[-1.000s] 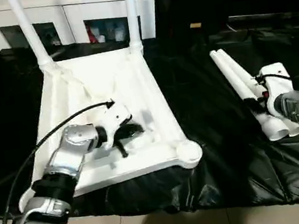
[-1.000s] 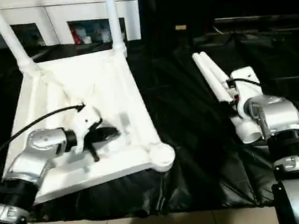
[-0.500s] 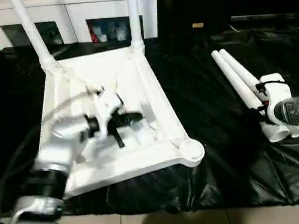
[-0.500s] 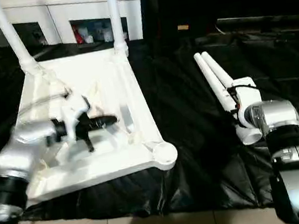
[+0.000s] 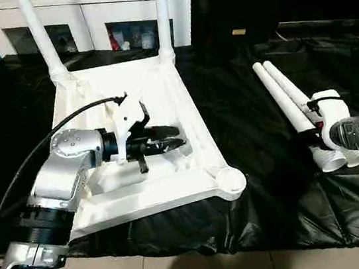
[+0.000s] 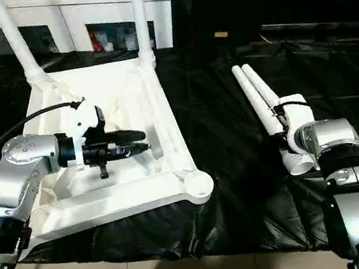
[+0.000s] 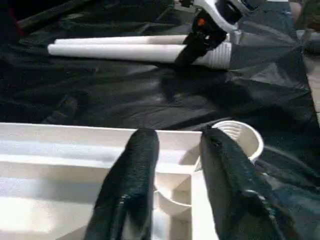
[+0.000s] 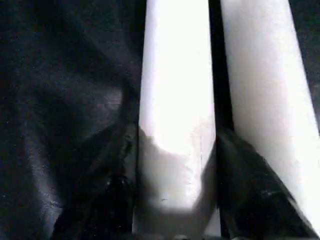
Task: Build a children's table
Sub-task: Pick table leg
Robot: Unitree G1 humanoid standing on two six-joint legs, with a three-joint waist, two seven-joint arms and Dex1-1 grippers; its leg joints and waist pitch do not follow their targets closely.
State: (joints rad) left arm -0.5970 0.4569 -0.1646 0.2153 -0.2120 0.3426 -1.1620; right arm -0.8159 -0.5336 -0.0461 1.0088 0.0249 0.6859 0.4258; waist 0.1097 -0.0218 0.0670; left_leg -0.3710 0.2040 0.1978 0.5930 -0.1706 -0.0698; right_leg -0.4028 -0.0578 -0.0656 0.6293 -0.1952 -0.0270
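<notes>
The tabletop [image 5: 162,103] lay upside down on the black-draped bench [image 5: 246,132], ribbed underside up, so that its round corner sockets faced upward to receive legs. Two fitted legs [image 5: 163,16] already stood upright in the far corners, while the near right socket [image 5: 230,182] sat empty, judged the likely next target. The left gripper [image 5: 170,139] hung over the ribbed underside, pointing toward the tabletop's right rail, its jaws spread a little with nothing between them; in the left wrist view that empty socket lay beyond its right finger. Well apart to the right, two loose legs [image 6: 254,94] lay side by side, touching, kept within easy reach of the right arm. The right gripper [image 6: 288,134] sat at their near ends, and in the right wrist view its fingers [image 8: 240,165] straddled the nearer loose leg [image 8: 175,100], jaws on either side and apparently pinching it, presumably to lift it toward the open socket.
</notes>
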